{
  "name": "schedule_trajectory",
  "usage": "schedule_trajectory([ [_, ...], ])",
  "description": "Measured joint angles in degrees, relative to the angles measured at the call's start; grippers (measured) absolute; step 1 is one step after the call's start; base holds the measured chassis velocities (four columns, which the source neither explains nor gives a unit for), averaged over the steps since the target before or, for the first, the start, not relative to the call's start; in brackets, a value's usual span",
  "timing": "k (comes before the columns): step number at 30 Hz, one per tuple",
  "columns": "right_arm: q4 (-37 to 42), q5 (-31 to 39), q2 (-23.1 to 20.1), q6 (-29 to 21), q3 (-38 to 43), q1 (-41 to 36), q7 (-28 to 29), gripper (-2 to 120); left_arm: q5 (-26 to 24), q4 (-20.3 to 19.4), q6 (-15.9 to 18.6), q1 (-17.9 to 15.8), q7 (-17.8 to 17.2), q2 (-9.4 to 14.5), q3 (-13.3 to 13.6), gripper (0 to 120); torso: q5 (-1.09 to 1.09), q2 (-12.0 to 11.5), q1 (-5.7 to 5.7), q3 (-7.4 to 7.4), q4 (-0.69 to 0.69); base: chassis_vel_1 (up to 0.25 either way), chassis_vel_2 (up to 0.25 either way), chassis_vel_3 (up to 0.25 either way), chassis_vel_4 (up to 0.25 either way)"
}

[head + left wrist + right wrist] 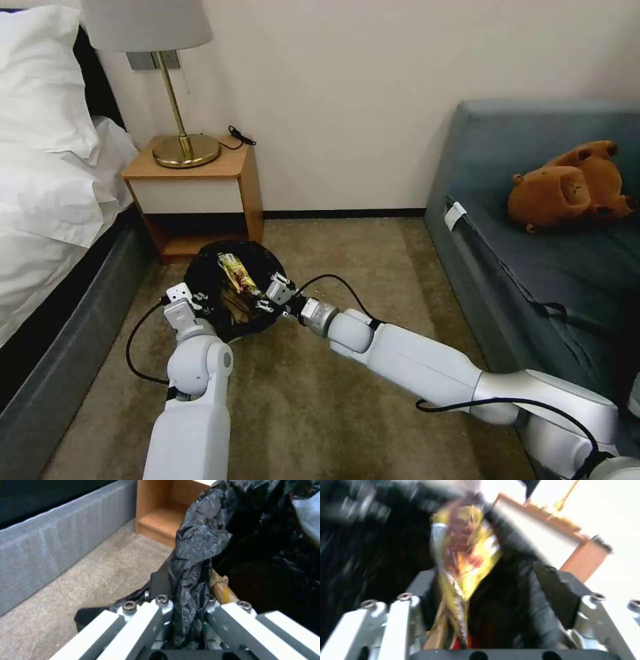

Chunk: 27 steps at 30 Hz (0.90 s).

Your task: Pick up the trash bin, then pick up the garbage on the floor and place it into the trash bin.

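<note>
The trash bin [230,293] hangs above the carpet floor, in front of the bedside table [193,193] and near the bed's side edge. My left hand [179,300] holds it: in the left wrist view the fingers are closed tight on the folded black bag [190,580] at the rim, so the bin is carried by its liner and edge. The bin is tilted, and its mouth looks up and toward me.

My right hand [277,300] is at the other side of the rim, reaching over the opening. In the right wrist view its fingers stand apart, and the yellow-brown snack wrapper [463,555] lies between them, close to one finger. I cannot tell if that finger touches it or if the wrapper is already free. In the head view the wrapper [237,273] is inside the black bag, and its long axis runs from the far rim down toward the bottom, one end pointing to the bedside table.

I judge that I am in the drop step for this piece. The next move asks me to pull the right hand straight back from the mouth without hooking the bag, while the left hand keeps the bin level enough that nothing slides out.
</note>
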Motion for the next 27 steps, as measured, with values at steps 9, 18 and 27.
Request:
schedule_trajectory([
  [9,7.9,0.4,-5.2,-1.4,8.5,-5.0,-0.1,98,0.0,0.5,0.0,-0.2,0.0,0.0,-0.2,2,-0.01,0.0,0.00,-0.01,-0.05,0.000,0.000,0.000,0.000],
  [18,5.9,-0.5,-1.8,-1.5,11.6,-6.4,1.1,100,-0.4,0.3,-0.5,0.0,-0.1,0.0,-0.3,2,0.00,0.0,0.00,0.00,0.00,0.000,0.000,0.000,0.000],
  [27,11.9,-1.0,-3.6,-2.4,28.3,-12.5,1.7,100,-2.1,0.7,-0.6,-0.6,-0.2,0.0,-1.2,2,0.01,0.0,0.00,0.00,-0.02,0.000,0.000,0.000,0.000],
])
